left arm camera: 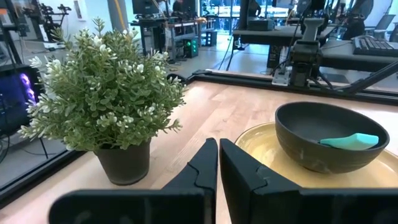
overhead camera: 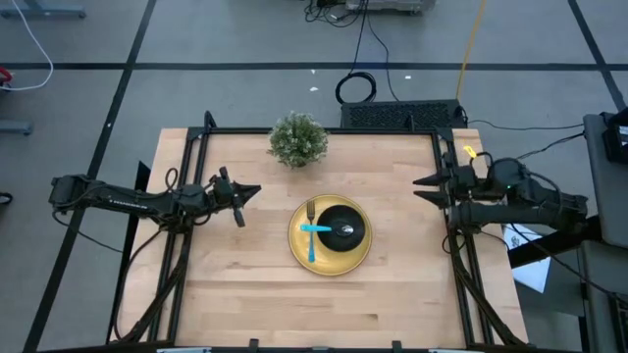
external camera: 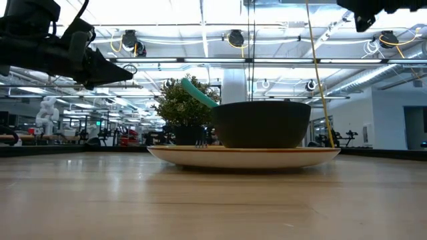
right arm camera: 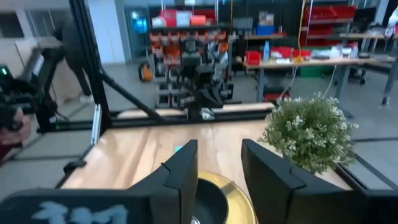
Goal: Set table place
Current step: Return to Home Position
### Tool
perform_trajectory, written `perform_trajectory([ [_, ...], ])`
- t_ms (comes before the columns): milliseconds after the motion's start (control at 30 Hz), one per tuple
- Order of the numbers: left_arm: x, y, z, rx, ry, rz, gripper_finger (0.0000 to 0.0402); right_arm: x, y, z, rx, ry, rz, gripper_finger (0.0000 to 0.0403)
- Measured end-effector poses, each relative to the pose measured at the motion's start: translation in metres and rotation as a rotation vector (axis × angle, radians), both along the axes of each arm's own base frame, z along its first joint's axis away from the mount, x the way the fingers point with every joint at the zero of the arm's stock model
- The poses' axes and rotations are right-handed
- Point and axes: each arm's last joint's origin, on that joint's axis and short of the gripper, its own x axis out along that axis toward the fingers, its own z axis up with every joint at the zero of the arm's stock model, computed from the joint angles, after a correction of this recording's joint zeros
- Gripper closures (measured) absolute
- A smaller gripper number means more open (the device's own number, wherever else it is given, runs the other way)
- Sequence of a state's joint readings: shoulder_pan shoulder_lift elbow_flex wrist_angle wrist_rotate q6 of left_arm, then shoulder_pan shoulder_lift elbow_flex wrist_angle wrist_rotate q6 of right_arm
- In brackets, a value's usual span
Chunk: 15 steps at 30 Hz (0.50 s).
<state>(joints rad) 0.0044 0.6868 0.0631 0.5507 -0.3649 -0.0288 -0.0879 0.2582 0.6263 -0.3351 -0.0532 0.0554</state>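
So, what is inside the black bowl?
Only the spoon, its light-blue handle sticking out over the rim of the black bowl. The bowl floor around it is bare.

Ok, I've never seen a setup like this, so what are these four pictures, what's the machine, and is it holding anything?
It is a two-armed robot at a wooden table. One picture looks straight down from above, one looks level across the tabletop, and two come from cameras on the wrists, peering past each claw. On the table stands a yellow plate with a black bowl on it. A blue-handled spoon rests in the bowl, and a blue-handled fork lies on the plate beside it. A small potted plant stands near the far edge. The left claw is shut, the right claw open; both hover off to the sides, holding nothing.
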Motion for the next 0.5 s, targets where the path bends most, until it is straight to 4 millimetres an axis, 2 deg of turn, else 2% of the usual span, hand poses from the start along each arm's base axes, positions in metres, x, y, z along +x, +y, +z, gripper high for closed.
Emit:
perform_trajectory([
  [367,0.000,0.000,0.000,-0.002,-0.001,0.000,0.0378,0.012,0.000,-0.058,0.035,-0.118,0.030,0.0314],
  [500,0.000,0.000,0.000,-0.003,-0.001,0.000,0.0378,0.013,0.001,-0.063,0.019,-0.125,0.058,0.0318],
])
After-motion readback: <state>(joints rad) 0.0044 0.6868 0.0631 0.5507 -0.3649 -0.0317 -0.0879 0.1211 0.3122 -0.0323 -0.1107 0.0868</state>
